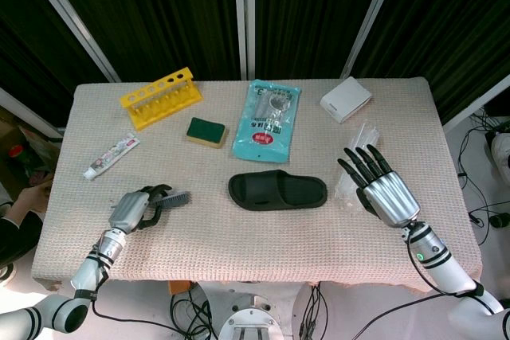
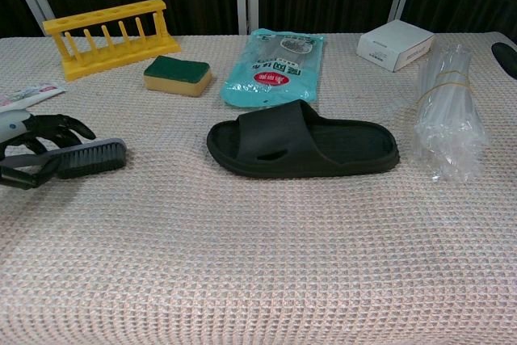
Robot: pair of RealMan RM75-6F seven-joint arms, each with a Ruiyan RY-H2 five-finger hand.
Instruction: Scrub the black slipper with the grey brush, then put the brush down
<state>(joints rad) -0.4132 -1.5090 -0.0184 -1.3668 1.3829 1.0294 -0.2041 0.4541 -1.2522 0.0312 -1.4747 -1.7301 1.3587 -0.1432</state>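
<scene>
Chest view crops the left robot hand (image 2: 28,131) at the edge — brush (image 2: 77,159) handle end hidden; toothpaste (image 2: 28,94) cut off too.

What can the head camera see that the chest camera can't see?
Only the head view shows the whole right hand, open with fingers spread, both arms, and the full toothpaste tube. Only the chest view shows close detail: the rubber band around the bundle of clear plastic straws. Both show the left hand holding the brush, the black slipper, yellow rack, green sponge, blue packet and white box.
</scene>
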